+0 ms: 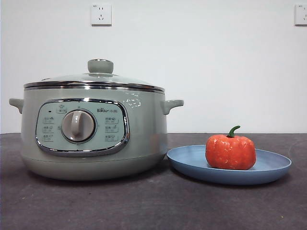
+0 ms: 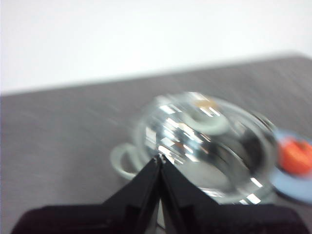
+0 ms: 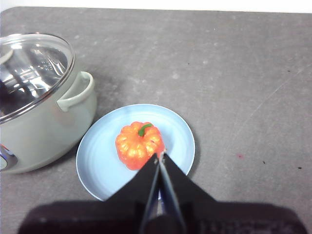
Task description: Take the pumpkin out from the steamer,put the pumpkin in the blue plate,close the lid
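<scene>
The sage-green steamer (image 1: 93, 139) stands on the left of the table with the glass lid (image 1: 98, 76) resting on it. The orange-red pumpkin (image 1: 230, 151) sits upright in the blue plate (image 1: 268, 170) just right of the steamer. My left gripper (image 2: 160, 158) is shut and empty, held back on the near side of the lidded steamer (image 2: 204, 146); that view is blurred. My right gripper (image 3: 159, 156) is shut and empty, held back on the near side of the plate (image 3: 100, 163). Neither gripper shows in the front view.
The dark grey table (image 1: 153, 206) runs to a white wall with two sockets (image 1: 101, 14). The steamer's side handle (image 3: 78, 92) points toward the plate.
</scene>
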